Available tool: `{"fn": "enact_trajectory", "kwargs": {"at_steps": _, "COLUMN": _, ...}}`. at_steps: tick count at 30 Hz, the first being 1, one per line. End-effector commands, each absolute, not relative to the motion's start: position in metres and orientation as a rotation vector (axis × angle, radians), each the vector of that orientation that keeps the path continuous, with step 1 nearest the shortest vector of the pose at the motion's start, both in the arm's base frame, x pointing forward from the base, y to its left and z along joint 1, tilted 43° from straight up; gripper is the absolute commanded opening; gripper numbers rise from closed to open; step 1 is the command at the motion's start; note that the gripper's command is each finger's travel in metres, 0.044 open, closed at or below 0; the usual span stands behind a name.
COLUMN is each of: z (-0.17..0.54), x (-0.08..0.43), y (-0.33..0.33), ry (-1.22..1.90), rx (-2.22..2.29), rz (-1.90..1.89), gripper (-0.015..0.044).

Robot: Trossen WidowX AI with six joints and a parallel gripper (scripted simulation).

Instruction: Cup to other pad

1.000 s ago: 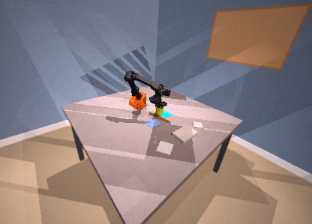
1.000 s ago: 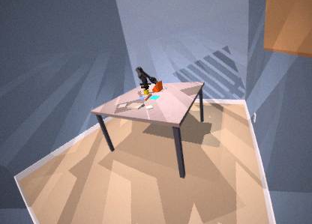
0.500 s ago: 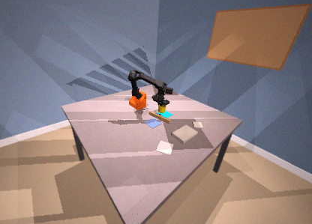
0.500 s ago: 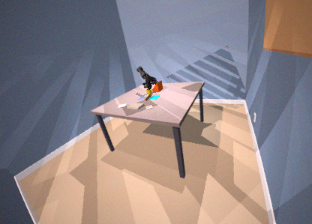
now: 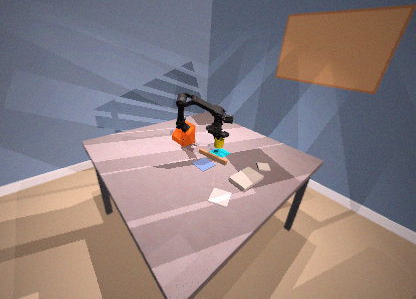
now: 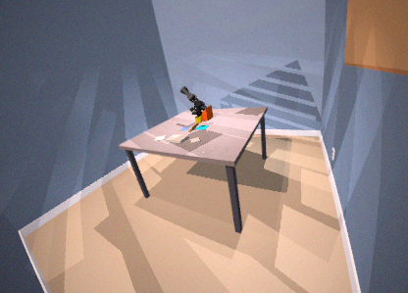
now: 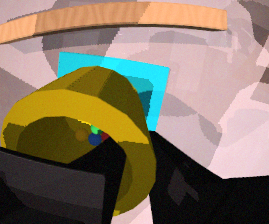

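Observation:
The yellow cup point(image 5: 219, 143) point(image 6: 198, 120) point(image 7: 74, 102) hangs over the cyan pad point(image 5: 225, 153) point(image 6: 204, 127) point(image 7: 161, 82), looks a little above it, and casts a shadow there. My gripper point(image 5: 218, 137) point(image 7: 137, 136) is shut on the cup's wall, with one finger inside and one outside. Several marbles point(image 7: 95, 139) show inside the cup in the wrist view, partly hidden by the inner finger. The blue pad point(image 5: 204, 165) point(image 6: 184, 128) lies across the wooden bar from the cyan pad and bears nothing.
The wooden bar point(image 5: 212, 156) point(image 6: 192, 127) point(image 7: 94, 16) lies between the two pads. A pale block point(image 5: 246, 178) point(image 6: 177, 138) and two flat pale squares point(image 5: 220, 197) point(image 5: 263, 166) lie farther from the arm. An orange box point(image 5: 184, 135) point(image 6: 208, 113) stands at the arm's base.

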State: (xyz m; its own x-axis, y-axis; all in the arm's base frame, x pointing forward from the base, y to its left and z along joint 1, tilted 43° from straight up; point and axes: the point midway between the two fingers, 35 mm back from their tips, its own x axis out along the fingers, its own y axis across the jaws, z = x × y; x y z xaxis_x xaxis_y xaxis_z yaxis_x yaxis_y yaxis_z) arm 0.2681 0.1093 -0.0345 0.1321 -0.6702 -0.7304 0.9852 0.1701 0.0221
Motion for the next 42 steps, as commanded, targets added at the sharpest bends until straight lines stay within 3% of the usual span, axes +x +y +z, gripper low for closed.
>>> {"fn": "enact_trajectory", "kwargs": {"at_steps": 1, "z": -0.041, "x": 0.266, "y": 0.118, "ry": 0.662, "rx": 0.600, "rz": -1.306, "gripper": 0.0000}}
{"fn": "enact_trajectory", "kwargs": {"at_steps": 42, "z": -0.091, "x": 0.269, "y": 0.090, "ry": 0.659, "rx": 0.599, "rz": -1.307, "gripper": 0.0000}}
